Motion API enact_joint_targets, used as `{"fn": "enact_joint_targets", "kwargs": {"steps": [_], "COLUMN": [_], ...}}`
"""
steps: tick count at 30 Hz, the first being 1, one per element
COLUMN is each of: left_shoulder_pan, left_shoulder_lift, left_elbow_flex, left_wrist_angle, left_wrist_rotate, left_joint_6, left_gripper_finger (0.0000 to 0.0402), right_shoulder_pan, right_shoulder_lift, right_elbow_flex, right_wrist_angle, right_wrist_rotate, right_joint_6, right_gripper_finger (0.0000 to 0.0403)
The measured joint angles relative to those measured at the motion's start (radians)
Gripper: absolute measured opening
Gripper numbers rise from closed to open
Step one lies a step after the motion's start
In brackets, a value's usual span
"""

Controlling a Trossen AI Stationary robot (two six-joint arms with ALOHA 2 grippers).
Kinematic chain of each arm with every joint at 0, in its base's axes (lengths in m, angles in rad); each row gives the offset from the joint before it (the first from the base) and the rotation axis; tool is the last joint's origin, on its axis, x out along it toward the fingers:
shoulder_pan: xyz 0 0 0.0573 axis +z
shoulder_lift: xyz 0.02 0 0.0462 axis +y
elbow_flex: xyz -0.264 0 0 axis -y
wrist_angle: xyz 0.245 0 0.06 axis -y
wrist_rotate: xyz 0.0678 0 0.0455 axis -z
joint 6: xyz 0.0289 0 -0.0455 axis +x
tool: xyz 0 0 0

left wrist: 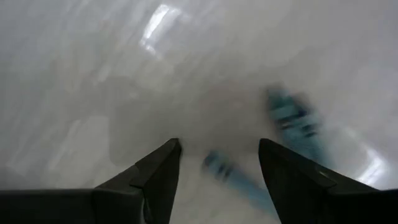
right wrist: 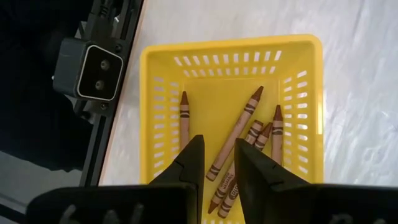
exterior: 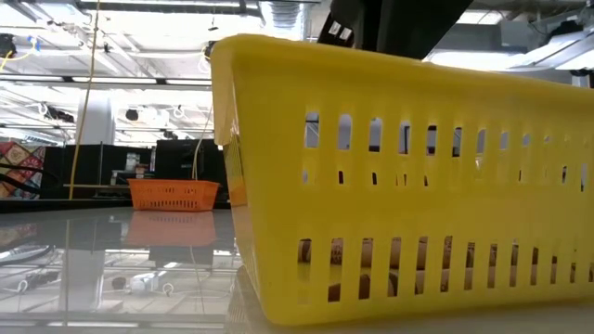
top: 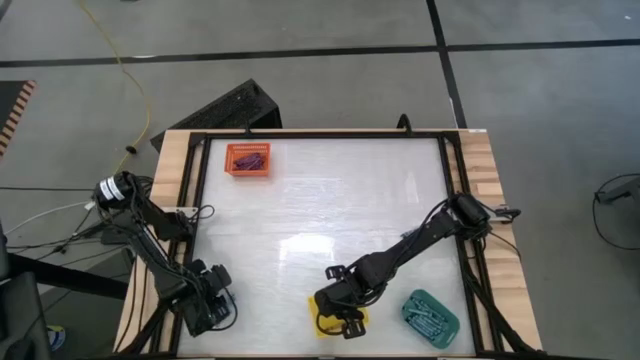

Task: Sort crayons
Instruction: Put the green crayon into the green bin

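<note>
1. Brown crayons [right wrist: 235,143] lay loose in the yellow tray [right wrist: 155,124], several crossing one another at its centre and one apart along a side wall. In the high view this tray [top: 322,322] sat at the lower middle of the frame, near the table's front edge.
2. Dark crayons [top: 247,158] filled the orange tray [top: 232,172] at the upper left of the table; the low view showed that tray [exterior: 174,194] far off at mid-left.
3. Teal crayons [top: 428,315] were heaped in the teal tray [top: 447,331], lower right, just beside the yellow one.
4. Two blurred teal crayons [left wrist: 292,118] lay on the bare table surface [left wrist: 93,74] ahead of the left gripper [left wrist: 217,163].
5. Right gripper [right wrist: 217,158] hung over the yellow tray, jaws only a narrow gap apart, nothing seen between them; in the high view it [top: 345,318] covered most of the tray.
6. Left gripper [top: 212,305] was at the lower left of the high view, low over the table, jaws spread wide, holding nothing.
7. White table [top: 330,210] had a dark frame and wooden side rails.
</note>
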Motion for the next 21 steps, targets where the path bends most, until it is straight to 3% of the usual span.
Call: {"fn": "enact_joint_targets", "kwargs": {"steps": [11, 17, 21], "left_shoulder_pan": [0.008, -0.005, -0.03], "left_shoulder_lift": [0.051, 0.037, 0.027], "left_elbow_flex": [0.035, 0.077, 0.126], "left_wrist_angle": [-0.061, -0.206, -0.224], "left_wrist_rotate": [0.017, 0.029, 0.104], "left_joint_6": [0.039, 0.05, 0.173], "left_gripper_finger": [0.0206, 0.0172, 0.015], "right_shoulder_pan": [0.0, 0.0, 0.0], "right_shoulder_lift": [0.0, 0.0, 0.0], "right_elbow_flex": [0.0, 0.0, 0.0], "right_wrist_angle": [0.001, 0.003, 0.002], "right_wrist_rotate": [0.0, 0.0, -0.001], "right_joint_6": [0.0, 0.0, -0.002], "right_gripper_finger": [0.0082, 0.0082, 0.0082]}}
